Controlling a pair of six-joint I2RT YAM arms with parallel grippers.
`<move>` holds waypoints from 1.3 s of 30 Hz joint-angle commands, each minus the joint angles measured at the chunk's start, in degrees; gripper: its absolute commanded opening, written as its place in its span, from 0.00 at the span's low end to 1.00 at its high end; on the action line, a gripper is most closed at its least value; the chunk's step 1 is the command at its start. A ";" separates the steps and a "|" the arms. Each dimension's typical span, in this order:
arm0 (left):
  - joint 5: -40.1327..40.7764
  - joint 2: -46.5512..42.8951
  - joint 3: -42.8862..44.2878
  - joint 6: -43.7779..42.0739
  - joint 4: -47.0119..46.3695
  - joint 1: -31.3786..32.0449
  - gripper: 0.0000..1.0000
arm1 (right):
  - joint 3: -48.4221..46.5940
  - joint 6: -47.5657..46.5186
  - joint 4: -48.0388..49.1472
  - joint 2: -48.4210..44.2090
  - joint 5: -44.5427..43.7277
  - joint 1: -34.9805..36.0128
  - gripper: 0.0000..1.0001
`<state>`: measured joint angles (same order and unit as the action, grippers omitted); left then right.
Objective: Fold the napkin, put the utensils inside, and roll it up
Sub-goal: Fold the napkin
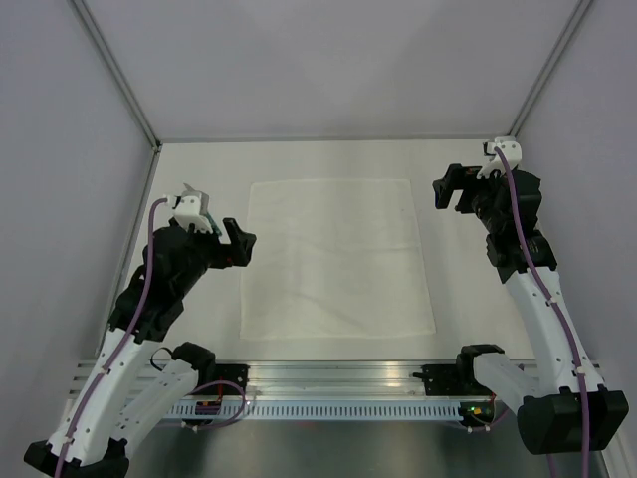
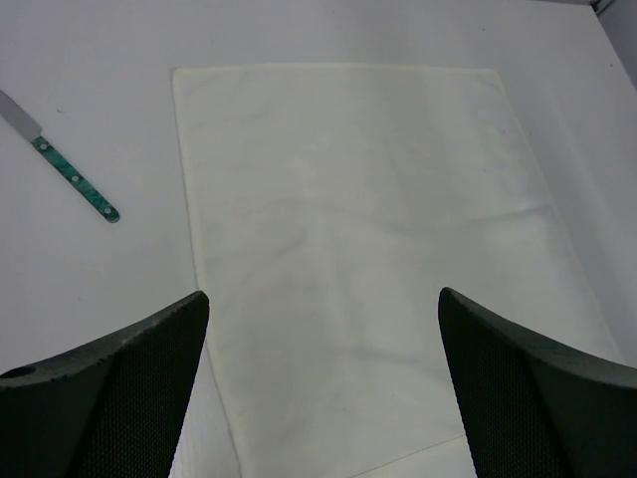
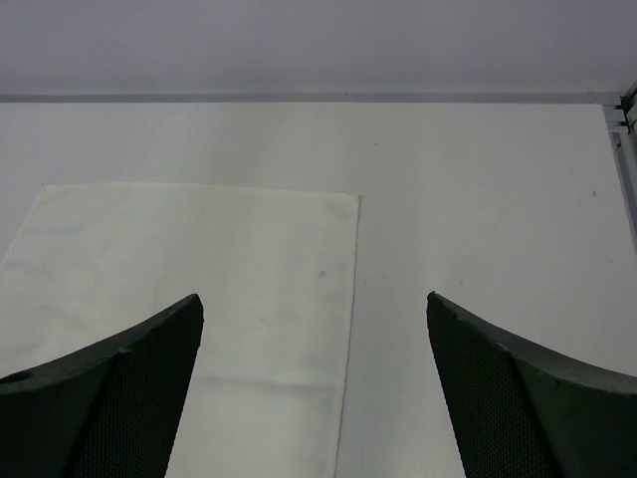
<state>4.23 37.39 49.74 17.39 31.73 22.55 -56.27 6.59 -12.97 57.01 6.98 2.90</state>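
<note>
The white napkin (image 1: 338, 259) lies flat and unfolded in the middle of the table. My left gripper (image 1: 242, 242) is open and empty, hovering at the napkin's left edge. In the left wrist view the napkin (image 2: 368, 219) fills the space between and beyond the open fingers (image 2: 320, 293). A knife with a green handle (image 2: 75, 177) lies on the table beyond the napkin's corner; it shows only partly in the top view. My right gripper (image 1: 445, 189) is open and empty, just right of the napkin's far right corner. In the right wrist view it (image 3: 314, 296) hangs over the napkin's edge (image 3: 199, 279).
Grey walls with metal corner posts (image 1: 119, 80) close the table at the back and sides. The rail (image 1: 328, 383) with both arm bases runs along the near edge. Bare white table (image 3: 488, 199) lies right of the napkin.
</note>
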 commanded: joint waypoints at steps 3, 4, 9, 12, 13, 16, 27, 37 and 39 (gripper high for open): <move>-2.64 1.19 1.06 0.54 0.62 0.13 0.99 | 0.11 -0.52 -0.56 -0.24 -1.36 0.36 0.98; -3.17 1.72 1.15 0.54 0.44 0.13 0.98 | 0.02 -0.96 -0.65 -0.15 -1.36 0.44 0.98; -5.80 7.95 4.05 4.49 -0.87 1.61 0.89 | -0.77 -1.84 -1.44 1.52 -1.80 0.88 0.98; -1.10 10.42 3.97 8.01 -3.93 10.45 0.87 | -1.12 -2.28 -1.79 2.31 -2.23 1.23 0.98; 1.28 12.78 3.62 8.54 -4.91 13.55 0.87 | -1.12 -2.20 -1.71 2.49 -2.41 1.32 0.98; 10.52 20.23 3.00 10.12 -10.61 25.85 0.87 | -1.12 -2.63 -1.62 3.10 -3.81 1.32 0.98; 26.35 59.94 16.08 7.40 -27.76 54.34 0.84 | -1.91 -3.51 -1.79 5.39 -8.48 1.32 0.98; 22.23 76.24 27.16 3.54 -36.64 60.60 0.78 | -1.91 -3.43 -1.71 5.48 -10.85 1.32 0.98; 21.44 78.09 29.09 2.92 -37.00 61.48 0.77 | -1.91 -3.43 -1.70 5.48 -10.85 1.32 0.98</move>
<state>26.55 113.27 74.83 23.35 0.21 82.96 -56.29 3.20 -14.22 62.43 -1.56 4.03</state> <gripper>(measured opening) 0.772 0.979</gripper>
